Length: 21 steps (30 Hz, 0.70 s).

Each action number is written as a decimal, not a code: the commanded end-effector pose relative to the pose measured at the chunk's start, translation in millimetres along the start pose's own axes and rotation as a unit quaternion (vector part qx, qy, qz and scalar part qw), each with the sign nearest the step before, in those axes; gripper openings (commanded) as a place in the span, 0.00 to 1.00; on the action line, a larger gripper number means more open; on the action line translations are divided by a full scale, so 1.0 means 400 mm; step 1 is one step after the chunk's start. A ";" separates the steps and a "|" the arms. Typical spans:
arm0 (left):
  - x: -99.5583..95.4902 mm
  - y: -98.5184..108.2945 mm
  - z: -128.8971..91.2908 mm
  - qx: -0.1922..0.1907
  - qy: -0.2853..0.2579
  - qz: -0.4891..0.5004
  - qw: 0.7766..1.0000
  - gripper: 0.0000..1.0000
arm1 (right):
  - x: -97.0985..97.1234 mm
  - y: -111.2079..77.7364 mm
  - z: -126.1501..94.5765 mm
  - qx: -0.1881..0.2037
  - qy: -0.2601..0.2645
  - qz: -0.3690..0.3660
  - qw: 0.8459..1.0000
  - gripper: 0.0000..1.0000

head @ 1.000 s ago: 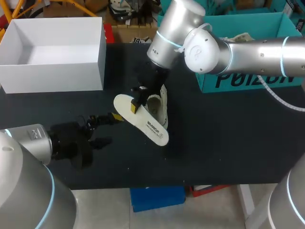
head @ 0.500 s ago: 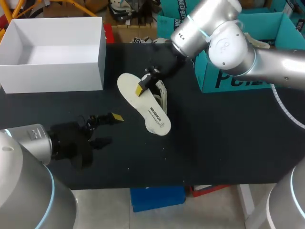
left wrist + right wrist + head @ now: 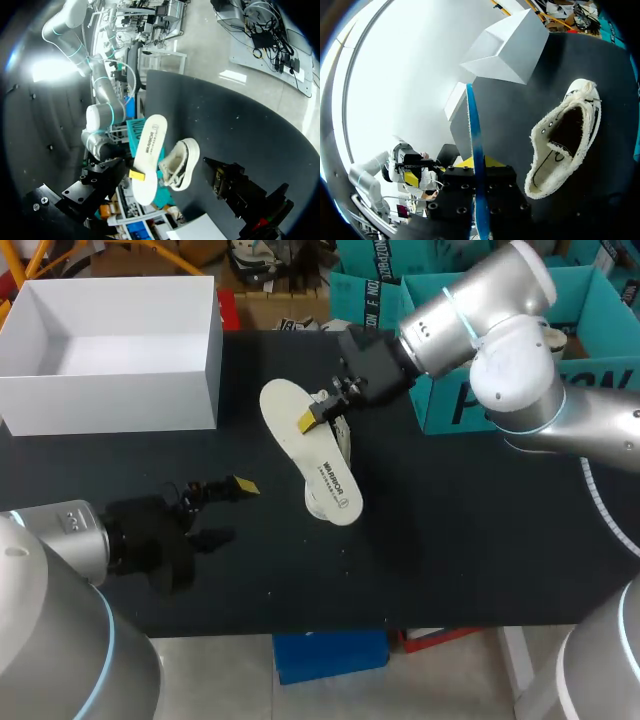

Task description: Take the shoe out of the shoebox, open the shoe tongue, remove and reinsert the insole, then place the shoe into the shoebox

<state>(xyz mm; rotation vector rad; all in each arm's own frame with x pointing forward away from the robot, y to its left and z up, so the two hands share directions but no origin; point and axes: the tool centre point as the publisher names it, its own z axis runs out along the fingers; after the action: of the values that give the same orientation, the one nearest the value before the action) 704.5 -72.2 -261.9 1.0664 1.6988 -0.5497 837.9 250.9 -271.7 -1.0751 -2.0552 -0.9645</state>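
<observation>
On the black table (image 3: 470, 540), as the overhead camera has it, the white shoebox (image 3: 120, 400) stands upright, open side up, at 10 o'clock from the table's middle. My right arm (image 3: 500, 330) comes in from 2 o'clock and reaches toward the middle. My left arm (image 3: 60, 540) sits low at 8 o'clock. The shoe (image 3: 565, 145), a pale lace-up, stands on its sole on the tabletop near the middle, well apart from the box, with its mouth turned toward the right wrist camera. The white insole (image 3: 310, 450) is out of the shoe and held up just beside it, its long axis running from 11 to 5 o'clock. The right gripper (image 3: 310, 422) is clamped on the insole, one yellow tip on each face. The left gripper (image 3: 228, 508) has its fingers spread with nothing between them, at 8 o'clock from the insole.
</observation>
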 end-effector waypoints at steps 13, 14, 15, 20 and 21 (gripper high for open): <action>0.001 -0.004 -0.003 -0.003 0.000 0.001 1.000 1.00 | -0.013 -0.031 -0.040 -0.098 0.027 0.037 0.994 0.00; 0.001 -0.004 -0.003 -0.003 0.000 0.001 1.000 1.00 | -0.012 -0.030 -0.040 -0.102 0.031 0.038 0.994 0.00; 0.001 -0.004 -0.003 -0.003 0.000 0.001 1.000 1.00 | -0.010 -0.030 -0.042 -0.106 0.033 0.037 0.993 0.00; 0.001 -0.004 -0.003 -0.003 0.000 0.001 1.000 1.00 | -0.009 -0.021 -0.040 -0.116 0.053 0.041 0.991 0.00; 0.001 -0.004 -0.003 -0.003 0.000 0.001 1.000 1.00 | -0.010 -0.019 -0.039 -0.117 0.058 0.041 0.991 0.00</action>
<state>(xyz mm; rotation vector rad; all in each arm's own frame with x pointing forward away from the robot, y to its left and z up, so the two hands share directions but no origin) 704.5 -72.2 -261.9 1.0663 1.6988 -0.5497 836.2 232.4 -263.2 -1.1811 -1.8517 -1.1689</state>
